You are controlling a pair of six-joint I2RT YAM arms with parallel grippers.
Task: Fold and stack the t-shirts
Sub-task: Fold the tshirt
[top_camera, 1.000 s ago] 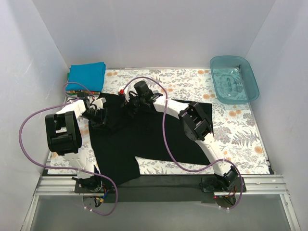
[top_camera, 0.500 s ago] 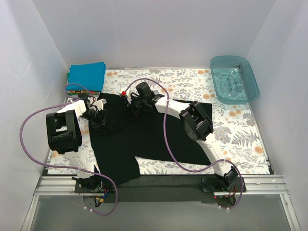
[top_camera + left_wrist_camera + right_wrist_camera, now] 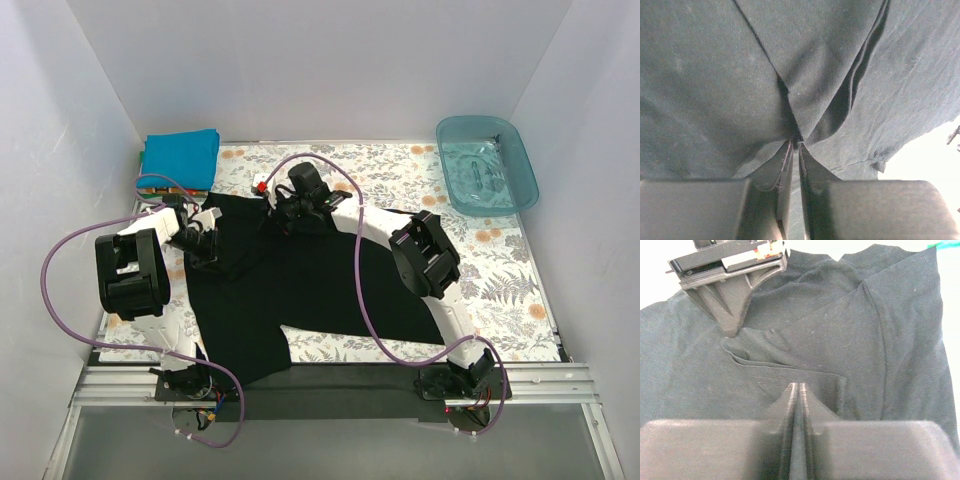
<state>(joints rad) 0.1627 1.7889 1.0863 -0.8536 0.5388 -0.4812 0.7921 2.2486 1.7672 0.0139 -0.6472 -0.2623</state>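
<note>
The large black t-shirt (image 3: 310, 285) lies spread on the tablecloth, one sleeve toward the near edge. My left gripper (image 3: 203, 236) is at its left side, shut on a pinched ridge of the black cloth (image 3: 805, 90) that gathers at the tips (image 3: 796, 143). In the right wrist view that left gripper (image 3: 733, 331) shows pressing the shirt (image 3: 850, 340) ahead. My right gripper (image 3: 297, 211) is near the collar edge, its jaws (image 3: 798, 386) together over a flat fold, with no cloth visibly between them. A folded blue t-shirt (image 3: 181, 156) tops a small stack at the back left.
A translucent teal tub (image 3: 487, 165) stands at the back right. The floral tablecloth (image 3: 495, 275) covers the table. White walls close in the left, back and right. Purple cables loop off both arms over the shirt.
My left gripper's jaws have closed on the black cloth. The right gripper has shifted a little right and farther back, and its elbow has swung to the right.
</note>
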